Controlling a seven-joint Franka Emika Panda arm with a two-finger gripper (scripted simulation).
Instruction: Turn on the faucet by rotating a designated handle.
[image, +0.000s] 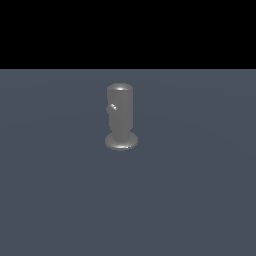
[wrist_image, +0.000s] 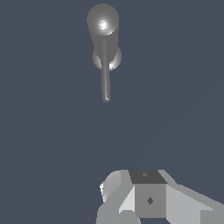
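Faucet (image: 120, 112) is standing upright near the middle of the flat blue-grey floor (image: 200, 200), its rounded top facing up and its wider flared base disc (image: 121, 142) sitting on the surface. Open floor is lying all around it, with the far edge of the floor meeting black background behind. The handle (image: 111, 108) is showing in the exterior view only as a small rounded tip on the exterior view's left of the cylinder, pointing toward the camera. In the wrist view the handle (wrist_image: 105, 78) is reaching out as a thin straight rod from the faucet (wrist_image: 103, 26). The gripper (wrist_image: 146, 197) is sitting well apart from the rod, touching nothing; I cannot tell how far its fingers are parted.
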